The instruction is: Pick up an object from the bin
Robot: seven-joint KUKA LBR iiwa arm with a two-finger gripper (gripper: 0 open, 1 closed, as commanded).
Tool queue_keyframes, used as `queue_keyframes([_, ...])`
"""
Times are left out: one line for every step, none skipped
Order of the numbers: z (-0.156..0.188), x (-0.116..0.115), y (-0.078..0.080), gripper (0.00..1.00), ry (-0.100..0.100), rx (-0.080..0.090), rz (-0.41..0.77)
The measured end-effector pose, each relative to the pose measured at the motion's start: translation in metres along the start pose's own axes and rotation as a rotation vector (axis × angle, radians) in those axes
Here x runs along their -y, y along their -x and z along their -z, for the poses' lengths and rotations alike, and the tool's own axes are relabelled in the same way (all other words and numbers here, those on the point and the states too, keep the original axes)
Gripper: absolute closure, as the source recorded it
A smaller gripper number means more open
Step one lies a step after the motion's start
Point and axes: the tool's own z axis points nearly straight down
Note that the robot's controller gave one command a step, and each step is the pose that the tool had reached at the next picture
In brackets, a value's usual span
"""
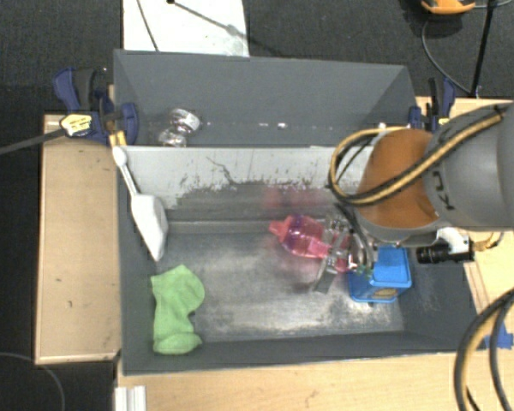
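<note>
Crowding right of bin (265,92) — end effector (340,259), pink toy (298,236).

Bin (240,289): grey metal, matt, scratched floor.
Green rag (176,308), 8 o'clock: soft cloth, matt.
Pink thing (301,236), centre: glossy see-through plastic.
Blue block (385,274), 4 o'clock: smooth plastic.

One pink bottle (298,235) is counted | one blue block (385,274) | one green cloth (176,309) | one white brush (146,212) | one clear cup (178,127)

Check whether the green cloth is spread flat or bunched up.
Bunched up: the green cloth lies as a thick crumpled lump in the bin's lower-left corner.
</note>
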Motion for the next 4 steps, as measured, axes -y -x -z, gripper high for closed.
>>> queue_keyframes([0.001,-0.02,-0.01,0.0,-0.014,0.0,-0.014])
queue_keyframes([0.005,-0.032,-0.015,1.0,-0.006,0.006,-0.226])
queue_keyframes([0.005,-0.032,-0.015,1.0,-0.006,0.006,-0.225])
queue_keyframes([0.006,-0.032,-0.015,1.0,-0.007,0.003,-0.223])
